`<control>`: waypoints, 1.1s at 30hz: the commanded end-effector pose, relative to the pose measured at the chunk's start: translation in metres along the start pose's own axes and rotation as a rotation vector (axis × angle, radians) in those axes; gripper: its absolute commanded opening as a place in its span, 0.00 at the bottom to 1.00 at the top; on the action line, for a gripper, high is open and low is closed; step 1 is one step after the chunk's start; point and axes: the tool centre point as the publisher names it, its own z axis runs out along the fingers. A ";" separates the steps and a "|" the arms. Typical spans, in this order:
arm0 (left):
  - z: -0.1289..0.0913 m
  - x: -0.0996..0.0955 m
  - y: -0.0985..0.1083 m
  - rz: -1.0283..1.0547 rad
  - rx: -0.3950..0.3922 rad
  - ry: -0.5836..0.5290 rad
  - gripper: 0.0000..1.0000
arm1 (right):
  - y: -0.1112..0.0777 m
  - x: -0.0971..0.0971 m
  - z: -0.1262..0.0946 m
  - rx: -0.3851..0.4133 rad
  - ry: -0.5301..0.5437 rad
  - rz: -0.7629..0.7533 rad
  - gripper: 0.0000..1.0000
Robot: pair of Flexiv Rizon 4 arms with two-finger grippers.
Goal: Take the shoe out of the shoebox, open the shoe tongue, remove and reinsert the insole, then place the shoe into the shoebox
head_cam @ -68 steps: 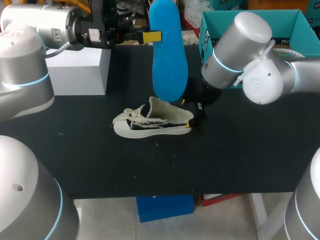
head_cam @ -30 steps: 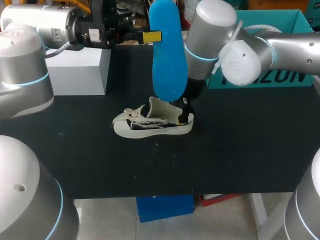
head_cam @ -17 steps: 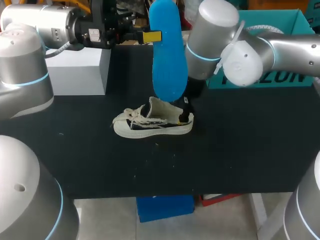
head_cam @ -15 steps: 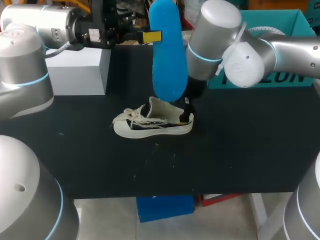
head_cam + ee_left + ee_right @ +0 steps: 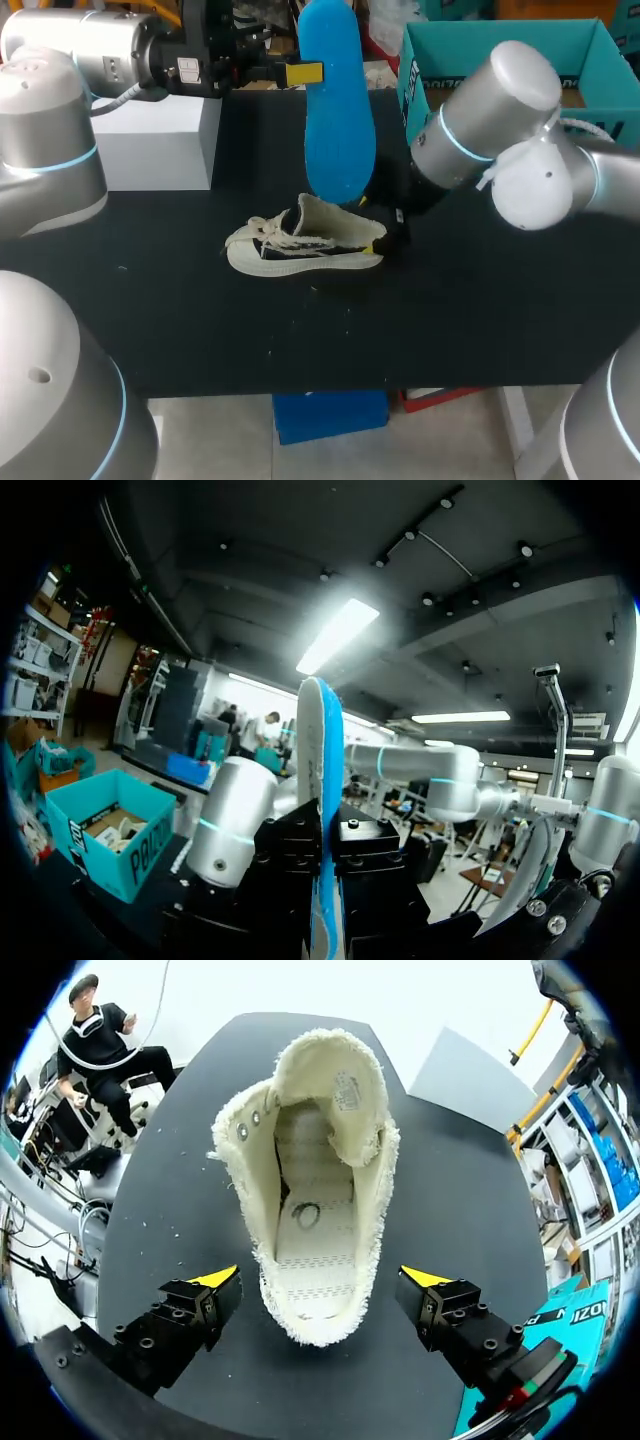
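A cream canvas shoe [image 5: 305, 245] lies on its sole on the black table [image 5: 480, 300], toe to the left, its mouth wide and no insole inside [image 5: 315, 1210]. High over it, the blue insole [image 5: 338, 100] hangs upright with my left gripper [image 5: 310, 73] shut on its upper part. From the left wrist view the insole [image 5: 322, 780] is edge-on between the black fingers. My right gripper [image 5: 388, 232] is low at the shoe's heel and stands open. Its yellow tips [image 5: 218, 1278] flank the heel without touching it. The teal shoebox [image 5: 500, 50] stands at the back right.
A white block [image 5: 160, 140] stands at the back left of the table. My right arm's elbow [image 5: 490, 110] hangs in front of the shoebox. The front half of the table is bare black cloth.
My right arm has swung to the right, its elbow now in front of the shoebox, and its gripper has drawn back slightly to the shoe's heel. Left arm, insole and shoe have kept still.
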 end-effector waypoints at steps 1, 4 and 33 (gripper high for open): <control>0.001 0.000 0.001 0.001 0.000 -0.002 0.00 | -0.006 0.005 0.003 -0.178 -0.041 0.003 1.00; 0.001 0.000 0.001 0.001 0.000 -0.002 0.00 | -0.005 0.003 0.003 -0.226 -0.046 -0.010 1.00; 0.001 0.000 0.001 0.001 0.000 -0.002 0.00 | -0.013 0.005 0.019 -0.373 0.021 0.028 1.00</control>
